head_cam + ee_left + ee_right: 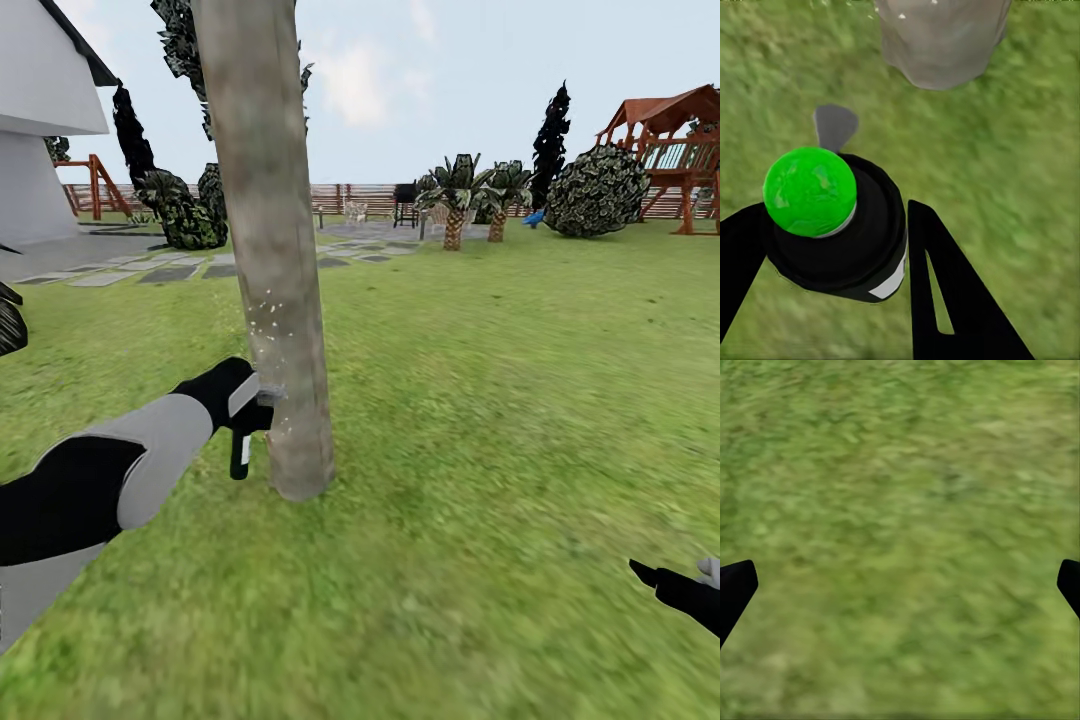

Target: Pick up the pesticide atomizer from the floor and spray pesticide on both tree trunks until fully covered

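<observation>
A thick pale grey-brown tree trunk (270,240) rises from the lawn just ahead of me. Whitish pesticide speckles (264,312) dot its lower part. My left gripper (240,400) is shut on the pesticide atomizer (243,440), a small dark pistol-shaped sprayer whose nozzle sits close against the trunk. In the left wrist view the atomizer (844,240) shows as a black body with a green cap between the black fingers (945,300), and the trunk base (941,37) stands just beyond. My right gripper (675,585) hangs low at the right, open over bare grass (900,532).
A white house wall (45,120) and stone paving (120,270) lie at the left. A brown slatted fence (350,195), small palm-like plants (455,200), a round bush (597,190) and a wooden play structure (680,150) line the back. Open lawn spreads to the right.
</observation>
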`<state>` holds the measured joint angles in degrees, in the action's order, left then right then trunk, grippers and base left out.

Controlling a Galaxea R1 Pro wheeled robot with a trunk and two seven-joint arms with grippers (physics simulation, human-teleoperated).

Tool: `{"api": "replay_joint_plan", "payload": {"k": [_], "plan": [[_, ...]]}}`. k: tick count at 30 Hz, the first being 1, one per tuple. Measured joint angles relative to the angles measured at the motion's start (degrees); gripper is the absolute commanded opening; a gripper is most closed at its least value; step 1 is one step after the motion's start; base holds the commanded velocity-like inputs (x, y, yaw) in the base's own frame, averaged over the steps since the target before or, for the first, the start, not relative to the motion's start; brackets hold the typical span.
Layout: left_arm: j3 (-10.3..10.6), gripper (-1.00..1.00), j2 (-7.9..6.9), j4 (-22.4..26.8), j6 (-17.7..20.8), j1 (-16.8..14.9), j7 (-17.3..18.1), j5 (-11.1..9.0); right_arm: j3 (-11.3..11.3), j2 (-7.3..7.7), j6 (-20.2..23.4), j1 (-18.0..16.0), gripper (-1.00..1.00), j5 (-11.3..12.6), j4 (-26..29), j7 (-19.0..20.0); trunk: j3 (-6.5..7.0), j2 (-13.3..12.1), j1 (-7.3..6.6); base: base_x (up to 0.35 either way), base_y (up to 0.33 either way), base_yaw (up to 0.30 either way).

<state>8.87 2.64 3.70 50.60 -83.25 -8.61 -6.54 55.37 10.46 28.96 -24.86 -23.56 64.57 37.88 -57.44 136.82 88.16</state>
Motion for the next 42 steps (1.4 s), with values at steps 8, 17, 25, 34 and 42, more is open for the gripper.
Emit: {"api": "replay_joint_plan", "payload": {"k": [8,17,25,34,42], "plan": [[0.16,-1.00,-1.61,-0.02,-8.63,5.69,-0.01,0.19,0.00,-0.14,-0.03,-0.01,1.00,0.00,-0.01,-0.03,0.00,0.00,0.00,0.000,0.000,0.000],[-0.11,-1.00,-5.51,-0.06,-19.86,7.57,-0.43,-0.25,0.00,-0.17,-0.04,-0.01,1.00,-0.01,-0.06,-0.12,0.00,0.00,0.00,0.000,0.000,0.000],[-0.18,-1.00,-5.61,-0.06,-27.09,15.95,-1.11,-0.79,0.00,-0.17,-0.04,-0.01,1.00,0.00,0.03,-0.09,0.00,0.00,0.00,0.000,0.000,0.000],[-0.06,-1.00,-5.15,0.28,-27.62,18.12,-0.79,-8.95,0.00,-0.17,-0.04,-0.01,1.00,-0.02,0.12,-0.03,0.00,0.00,0.00,0.000,-0.053,0.152],[-0.03,-1.00,-5.12,0.17,-27.66,18.25,-0.79,-9.13,0.05,-0.20,-0.04,-0.01,1.00,-0.03,0.12,-0.06,0.00,0.00,0.00,0.000,-0.298,0.022]]}}
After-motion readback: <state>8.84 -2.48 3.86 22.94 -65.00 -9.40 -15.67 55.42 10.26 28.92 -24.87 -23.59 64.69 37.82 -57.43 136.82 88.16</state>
